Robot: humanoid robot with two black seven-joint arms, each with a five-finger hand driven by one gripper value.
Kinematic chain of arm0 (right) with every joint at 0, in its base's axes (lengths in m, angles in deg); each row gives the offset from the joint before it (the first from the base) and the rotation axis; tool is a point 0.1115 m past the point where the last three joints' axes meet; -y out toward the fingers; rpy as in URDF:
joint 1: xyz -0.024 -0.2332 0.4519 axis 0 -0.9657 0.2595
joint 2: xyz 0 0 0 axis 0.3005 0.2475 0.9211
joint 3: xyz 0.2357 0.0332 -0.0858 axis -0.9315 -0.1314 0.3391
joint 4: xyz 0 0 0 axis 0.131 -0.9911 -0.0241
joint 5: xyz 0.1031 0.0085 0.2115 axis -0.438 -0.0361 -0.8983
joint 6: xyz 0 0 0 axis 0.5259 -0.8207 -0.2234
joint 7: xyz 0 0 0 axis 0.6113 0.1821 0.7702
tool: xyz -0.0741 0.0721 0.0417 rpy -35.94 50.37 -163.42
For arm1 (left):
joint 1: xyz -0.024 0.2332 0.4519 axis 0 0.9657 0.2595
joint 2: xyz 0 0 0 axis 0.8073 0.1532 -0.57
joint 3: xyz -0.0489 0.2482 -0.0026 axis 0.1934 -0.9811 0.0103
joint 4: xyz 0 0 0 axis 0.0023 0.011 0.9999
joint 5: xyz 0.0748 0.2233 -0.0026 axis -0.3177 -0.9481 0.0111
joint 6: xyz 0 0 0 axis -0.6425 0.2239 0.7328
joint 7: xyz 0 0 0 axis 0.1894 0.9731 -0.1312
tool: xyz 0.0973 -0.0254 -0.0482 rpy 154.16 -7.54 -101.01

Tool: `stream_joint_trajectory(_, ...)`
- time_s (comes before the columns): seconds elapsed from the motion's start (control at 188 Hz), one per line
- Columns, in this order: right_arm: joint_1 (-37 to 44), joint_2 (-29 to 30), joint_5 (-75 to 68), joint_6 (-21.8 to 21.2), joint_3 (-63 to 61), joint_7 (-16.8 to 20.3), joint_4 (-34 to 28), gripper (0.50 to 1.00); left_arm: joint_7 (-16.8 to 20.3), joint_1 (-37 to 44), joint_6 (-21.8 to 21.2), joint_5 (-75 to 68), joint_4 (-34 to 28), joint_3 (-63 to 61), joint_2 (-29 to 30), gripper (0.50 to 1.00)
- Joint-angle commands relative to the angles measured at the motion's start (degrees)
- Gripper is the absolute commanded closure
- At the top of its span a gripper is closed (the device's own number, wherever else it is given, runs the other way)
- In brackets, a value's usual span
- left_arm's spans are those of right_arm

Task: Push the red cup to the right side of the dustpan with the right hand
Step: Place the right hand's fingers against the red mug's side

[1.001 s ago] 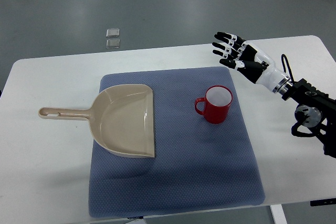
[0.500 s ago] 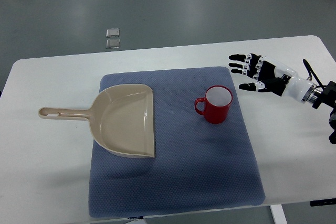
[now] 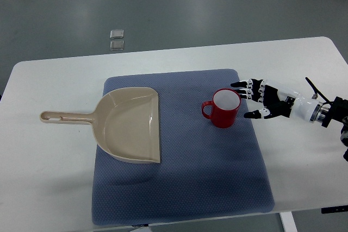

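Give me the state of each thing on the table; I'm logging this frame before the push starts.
red cup: upright, empty, on the mat, handle facing the dustpan.
dustpan: lying flat on the mat, empty, handle over the bare table to the left.
blue mat: spread flat on the table.
right hand: open, fingers spread, fingertips at the cup's right side; contact unclear.

right arm (image 3: 331, 113) cut off at the picture's right edge — contact between fingers (image 3: 242, 85) and red cup (image 3: 223, 108) unclear
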Motion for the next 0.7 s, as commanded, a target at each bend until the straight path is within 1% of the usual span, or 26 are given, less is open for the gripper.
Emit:
stream_joint_trajectory(0.0,-0.49,1.24,0.0,0.0,0.0,0.0,0.02,0.566,0.0,0.0,0.0,0.01,-0.08,0.02,0.0,0.5)
stream_joint_trajectory(0.117,-0.75,2.47,0.09,0.02,0.09,0.0,0.11,0.566,0.0,0.0,0.0,0.01,-0.08,0.02,0.0,0.5)
stream_joint_trajectory(0.271,-1.19,3.88,0.09,1.25,0.17,0.0,0.28,0.566,0.0,0.0,0.0,0.01,-0.17,0.02,0.0,0.5)
stream_joint_trajectory(0.41,-1.19,5.81,0.35,2.57,0.17,0.0,1.51,0.566,0.0,0.0,0.0,0.01,-0.17,0.02,0.0,0.5)
stream_joint_trajectory(0.585,-1.1,8.01,0.35,2.75,0.0,0.0,3.53,0.566,0.0,0.0,0.0,0.01,-0.26,0.11,0.0,0.5)
stream_joint_trajectory(0.697,-1.1,9.5,0.35,3.98,0.09,0.0,3.89,0.566,0.0,0.0,0.0,0.01,-0.26,0.11,0.0,0.5)
